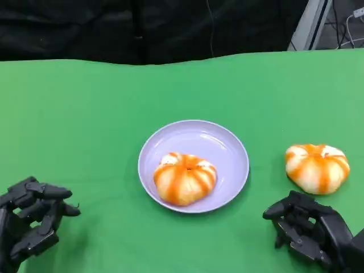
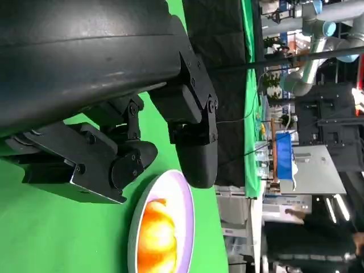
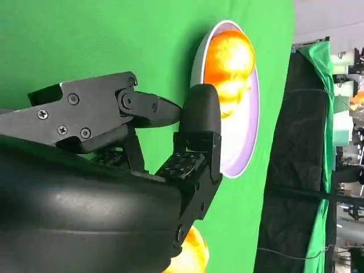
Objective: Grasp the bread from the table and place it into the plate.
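One bread [image 1: 317, 167] — just beyond right fingers [image 1: 284, 209]

Right hand [image 1: 310, 230] sits on the green worktop [image 1: 85, 114] just near-side of the loose bread [image 1: 317, 167], fingers nearly closed and holding nothing; nothing between them. Between that bread and the plate [image 1: 227, 148] there's an open strip of bare cloth, so the lane across is free. Plate's near half is taken by another bread [image 1: 185, 178]; the far half of the plate is bare. Left hand [image 1: 31, 219] hovers well apart from the plate at the near left, fingers loosely curled on nothing, open cloth between. Far half of worktop is bare up to the black backdrop [image 1: 142, 28].
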Robot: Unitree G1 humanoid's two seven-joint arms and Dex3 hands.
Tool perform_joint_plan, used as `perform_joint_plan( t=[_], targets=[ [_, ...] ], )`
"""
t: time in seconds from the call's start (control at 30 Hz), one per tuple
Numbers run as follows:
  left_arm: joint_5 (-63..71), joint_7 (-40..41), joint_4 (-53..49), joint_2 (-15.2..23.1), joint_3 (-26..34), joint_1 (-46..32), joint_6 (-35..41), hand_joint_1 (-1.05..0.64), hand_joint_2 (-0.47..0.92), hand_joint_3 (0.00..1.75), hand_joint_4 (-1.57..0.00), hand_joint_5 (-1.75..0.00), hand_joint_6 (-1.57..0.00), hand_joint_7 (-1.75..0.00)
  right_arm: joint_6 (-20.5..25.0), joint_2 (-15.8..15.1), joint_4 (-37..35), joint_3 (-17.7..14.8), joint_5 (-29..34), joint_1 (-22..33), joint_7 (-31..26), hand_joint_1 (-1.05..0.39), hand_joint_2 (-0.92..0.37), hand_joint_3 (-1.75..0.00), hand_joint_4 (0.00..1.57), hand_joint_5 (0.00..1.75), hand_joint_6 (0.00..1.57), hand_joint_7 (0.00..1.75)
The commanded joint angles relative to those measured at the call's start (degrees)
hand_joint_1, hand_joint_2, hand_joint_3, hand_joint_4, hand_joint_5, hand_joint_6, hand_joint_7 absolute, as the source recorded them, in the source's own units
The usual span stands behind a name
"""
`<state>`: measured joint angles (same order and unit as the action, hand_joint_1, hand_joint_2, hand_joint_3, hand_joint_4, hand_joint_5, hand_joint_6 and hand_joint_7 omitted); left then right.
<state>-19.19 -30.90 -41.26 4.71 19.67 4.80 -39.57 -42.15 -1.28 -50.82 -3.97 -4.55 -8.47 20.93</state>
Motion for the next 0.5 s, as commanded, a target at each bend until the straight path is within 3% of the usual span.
perform_joint_plan(
  t=[0.03, 0.13, 0.5],
  targets=[
    [1.2, 1.5, -1.1, 1.8, -0.1, 0.4, -0.9, 0.08, 0.83, 0.73, -0.90, -1.59, -0.88, -1.31, 0.5, -1.1, -0.5, -0.6, -0.8, 0.3, 0.4, -0.28, -0.92, -0.44, 0.66, 1.75, 0.75, 1.10],
    [1.6, 2.0, -1.4, 1.8, -0.1, 0.4, -0.8, 0.08, 0.85, 0.69, -0.90, -1.62, -0.85, -1.40, 0.6, -1.0, -0.6, -0.7, -1.0, 0.3, 0.6, -0.28, -0.92, -0.44, 0.66, 1.75, 0.74, 1.10],
    [1.8, 2.9, -2.0, 2.2, -0.7, 0.3, -1.0, 0.08, 0.84, 0.71, -0.89, -1.61, -0.85, -1.42, 0.4, -1.0, -0.6, -0.5, -1.0, 0.2, 0.5, -0.27, -0.92, -0.45, 0.67, 1.75, 0.74, 1.10]
  ],
)
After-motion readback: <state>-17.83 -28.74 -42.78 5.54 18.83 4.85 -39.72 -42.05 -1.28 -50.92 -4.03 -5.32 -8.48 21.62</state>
